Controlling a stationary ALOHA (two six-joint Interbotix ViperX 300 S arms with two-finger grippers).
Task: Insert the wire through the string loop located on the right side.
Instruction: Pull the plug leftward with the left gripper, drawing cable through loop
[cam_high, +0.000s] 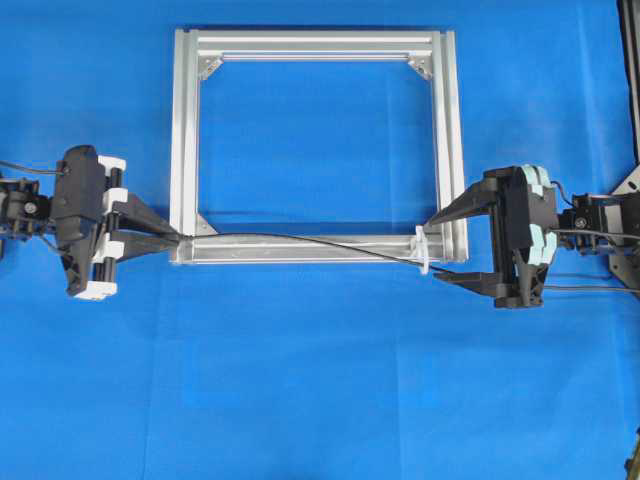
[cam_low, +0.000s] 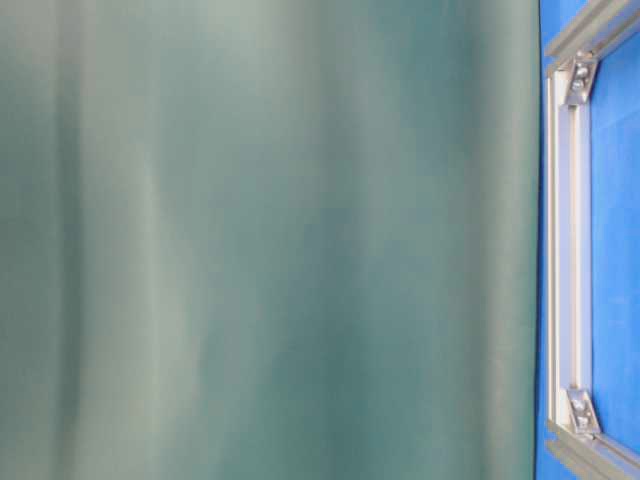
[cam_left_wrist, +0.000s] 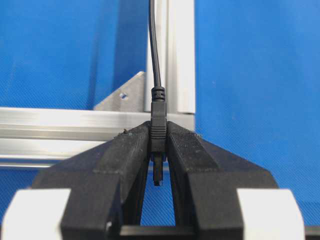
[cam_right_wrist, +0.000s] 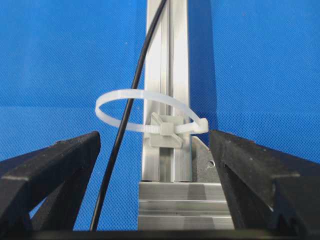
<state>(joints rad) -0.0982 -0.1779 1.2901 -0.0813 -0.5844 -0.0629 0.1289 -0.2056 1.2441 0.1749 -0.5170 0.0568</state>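
Black thin wire (cam_right_wrist: 125, 117) runs through white string loop (cam_right_wrist: 145, 112).

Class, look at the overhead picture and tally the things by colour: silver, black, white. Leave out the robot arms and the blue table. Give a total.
Silver: 1, the frame
Black: 1, the wire
White: 1, the string loop
Total: 3

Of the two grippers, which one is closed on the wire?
The left gripper: its jaws pinch the wire at its plug. The right gripper is open, its fingers standing either side of the string loop, holding nothing.
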